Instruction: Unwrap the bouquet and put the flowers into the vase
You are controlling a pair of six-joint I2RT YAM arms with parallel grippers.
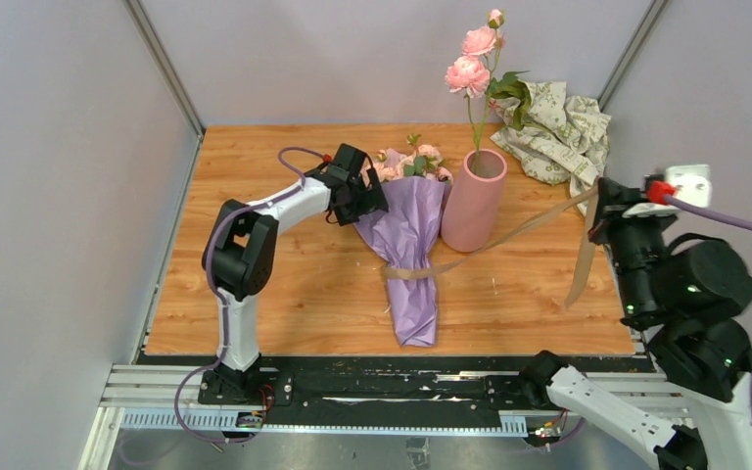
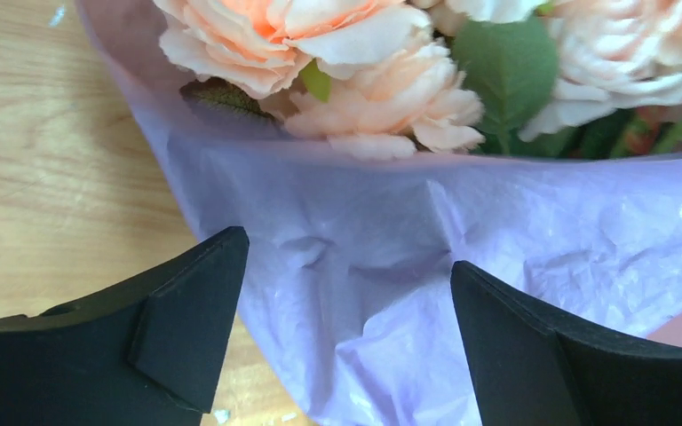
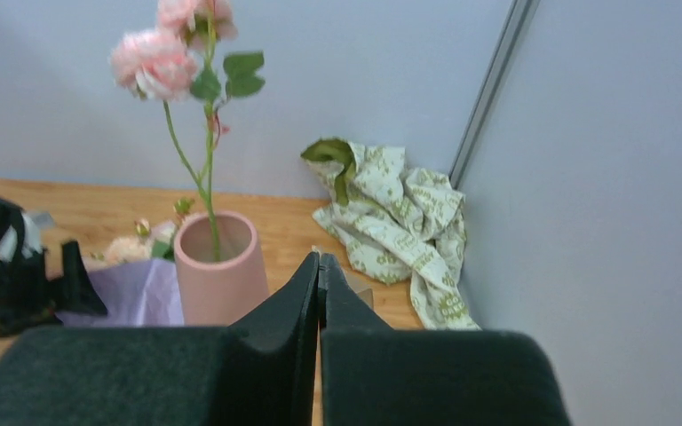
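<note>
Currently the bouquet (image 1: 411, 235) lies on the table (image 1: 284, 274), its head against the vase (image 1: 472, 211). The right tool (image 1: 602, 196) is clenched on the ribbon (image 1: 509, 235), which runs taut from the wrap's waist. The left tool (image 2: 346, 257) stands released, straddling the paper below the flowers (image 2: 382, 98).

Recommendation: pin the paper with the left tool, then draw the ribbon away from the vase, since tipping is a risk.

Not determinable: whether the knot has loosened. The stems are hidden inside the wrap.
</note>
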